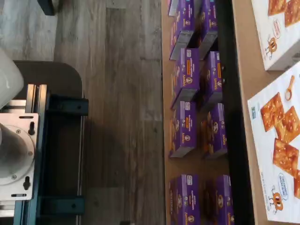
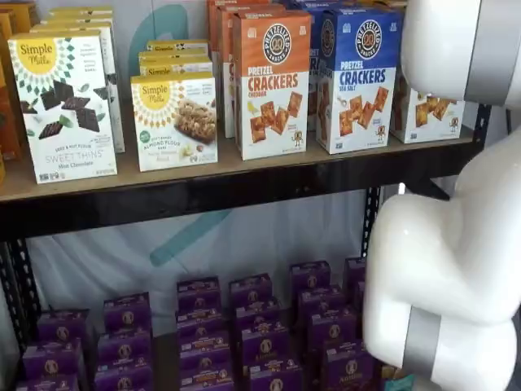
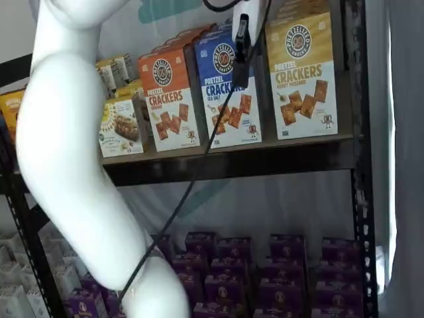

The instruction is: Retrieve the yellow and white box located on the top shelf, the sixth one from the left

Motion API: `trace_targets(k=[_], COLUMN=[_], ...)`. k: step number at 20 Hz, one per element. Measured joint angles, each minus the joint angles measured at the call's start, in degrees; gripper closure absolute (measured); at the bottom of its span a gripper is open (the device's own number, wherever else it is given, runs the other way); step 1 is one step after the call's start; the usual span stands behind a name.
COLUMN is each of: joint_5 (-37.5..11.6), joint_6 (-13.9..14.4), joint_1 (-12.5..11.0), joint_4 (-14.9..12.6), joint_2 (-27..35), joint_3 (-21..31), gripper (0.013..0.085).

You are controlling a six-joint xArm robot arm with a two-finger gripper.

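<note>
The yellow and white box (image 3: 301,73) stands upright at the right end of the top shelf (image 3: 232,162). In a shelf view the arm hides all but its white lower part (image 2: 423,114). The wrist view shows a white box face with crackers and a spoon (image 1: 276,140), standing on the tan board (image 1: 248,70). My gripper (image 3: 242,79) hangs from the top edge as black fingers with a cable beside them. It is in front of the blue box, just left of the yellow box. No gap between the fingers shows, and there is no box in them.
An orange cracker box (image 3: 169,99) and a blue cracker box (image 3: 228,86) stand left of the yellow one. Simple Mills boxes (image 2: 65,106) fill the shelf's left. Purple boxes (image 2: 244,326) fill the lower level. My white arm (image 2: 456,244) blocks the right side. A black upright (image 3: 361,199) bounds the shelf.
</note>
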Motion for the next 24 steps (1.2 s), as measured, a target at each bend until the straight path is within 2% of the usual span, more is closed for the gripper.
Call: trace_targets(k=[3,6,8,12,24], joint_5=[-3.2,-4.9,-5.9,-8.1,-7.7], joint_6=[0.9,1.8,2.0,1.8,0.8], joint_1=[3.5,4.7,4.4,2.1,-3.6], joint_4=[-4.4,-4.6,-3.3,1.9,9.9], joint_2=[-2.4,-3.9,-4.7,-6.0,-4.8], joint_3=[2.9,5.3,6.3,7.6,4.2], gripper=[0.013,0.013,0.013,0.013,0.013])
